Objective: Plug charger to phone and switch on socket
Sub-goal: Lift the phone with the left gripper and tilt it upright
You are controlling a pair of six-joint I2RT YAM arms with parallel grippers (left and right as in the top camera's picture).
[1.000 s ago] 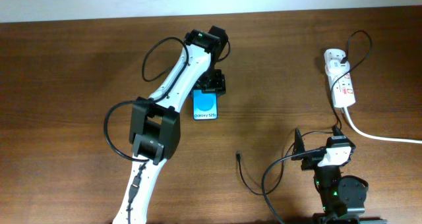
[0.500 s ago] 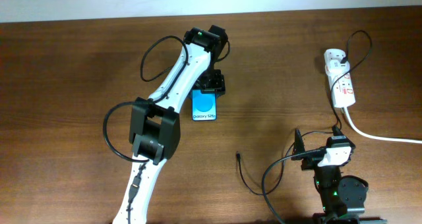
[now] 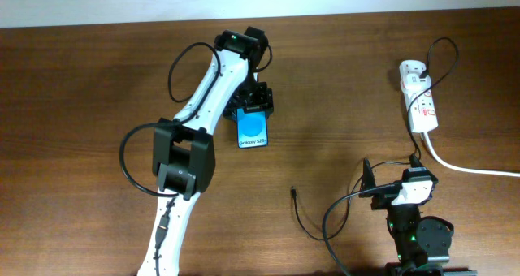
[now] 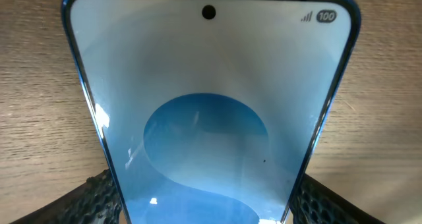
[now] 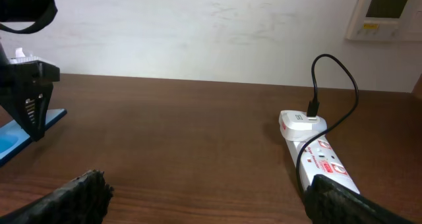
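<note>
The phone [image 3: 253,132], with its blue screen up, lies left of the table's middle. My left gripper [image 3: 252,105] is at its far end. In the left wrist view the phone [image 4: 211,85] fills the frame and both fingers of the left gripper [image 4: 208,201] press its blue edges. The charger's plug tip [image 3: 293,193] lies loose on the wood, and its thin black cable loops toward the right arm. The white socket [image 3: 420,97] is at the far right with a black plug in it; it also shows in the right wrist view [image 5: 316,155]. My right gripper [image 3: 398,187] is open and empty.
The socket's thick white cord [image 3: 467,166] runs off the right edge. The left arm's black cables [image 3: 183,65] arch beside its white links. In the right wrist view the right gripper [image 5: 217,204] faces bare wood, with the left gripper [image 5: 30,85] and the phone's edge [image 5: 20,138] at far left.
My left wrist has swung a little to the left, but the gripper has stayed at the phone's far end. The right arm, charger and socket have not moved.
</note>
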